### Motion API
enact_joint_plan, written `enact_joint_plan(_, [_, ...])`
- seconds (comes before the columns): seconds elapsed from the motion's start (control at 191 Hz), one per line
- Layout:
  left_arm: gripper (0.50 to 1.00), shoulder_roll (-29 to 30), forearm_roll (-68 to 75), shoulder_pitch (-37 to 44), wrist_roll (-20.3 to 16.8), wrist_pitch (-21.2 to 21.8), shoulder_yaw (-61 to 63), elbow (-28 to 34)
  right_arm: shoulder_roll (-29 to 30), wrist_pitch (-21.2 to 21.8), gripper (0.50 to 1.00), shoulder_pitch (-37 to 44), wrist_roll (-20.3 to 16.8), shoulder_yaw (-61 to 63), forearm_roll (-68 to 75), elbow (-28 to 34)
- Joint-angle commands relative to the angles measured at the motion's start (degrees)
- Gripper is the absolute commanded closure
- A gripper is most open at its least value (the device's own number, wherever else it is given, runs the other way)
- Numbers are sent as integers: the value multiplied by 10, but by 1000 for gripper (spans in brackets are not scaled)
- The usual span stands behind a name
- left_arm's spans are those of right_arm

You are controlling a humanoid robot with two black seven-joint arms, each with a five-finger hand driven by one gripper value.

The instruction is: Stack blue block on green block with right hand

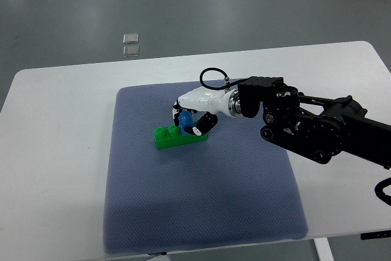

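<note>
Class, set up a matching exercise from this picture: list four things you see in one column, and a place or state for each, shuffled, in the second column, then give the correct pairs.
Things
1. small blue plastic block
2. long green studded plastic block
3. blue-grey textured mat
4. right robot hand

Places or states
A. spread flat over the white table
B. lying on the mat, under the fingers
C. closed around a block
D. held between fingers, right over the green block

Pairs: 1-D, 2-B, 3-A, 4-C
</note>
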Motion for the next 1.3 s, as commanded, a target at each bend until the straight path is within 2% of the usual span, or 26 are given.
enact_joint_plan(0.0, [500, 0, 0, 0, 0, 0, 0, 0, 2, 0, 946, -1, 0, 0, -2, 0])
enact_joint_plan(0.602, [500, 0, 0, 0, 0, 0, 0, 0, 2, 0, 926, -4, 0, 1, -1, 0])
enact_joint_plan(0.654, [500, 0, 0, 0, 0, 0, 0, 0, 0, 0, 887, -3, 0, 1, 0, 0])
enact_joint_plan(0.691, [500, 0, 0, 1, 0, 0, 0, 0, -2, 1, 824, -2, 0, 2, 3, 0])
enact_joint_plan(0.707, [500, 0, 0, 1, 0, 0, 1, 0, -2, 2, 777, -2, 0, 2, 5, 0])
enact_joint_plan(0.738, [500, 0, 0, 0, 0, 0, 0, 0, -2, 2, 730, -1, 0, 2, 5, 0])
enact_joint_plan(0.822, [500, 0, 0, 0, 0, 0, 0, 0, -3, 3, 675, -1, 0, 2, 7, 0])
enact_joint_plan(0.969, [500, 0, 0, 0, 0, 0, 0, 0, -3, 4, 642, -1, 0, 3, 9, 0])
enact_joint_plan(1.115, [500, 0, 0, 0, 0, 0, 0, 0, -6, 3, 638, 0, 0, 4, 10, 2])
enact_joint_plan(1.293, [500, 0, 0, 0, 0, 0, 0, 0, -10, 5, 603, 4, 0, 9, 10, 3])
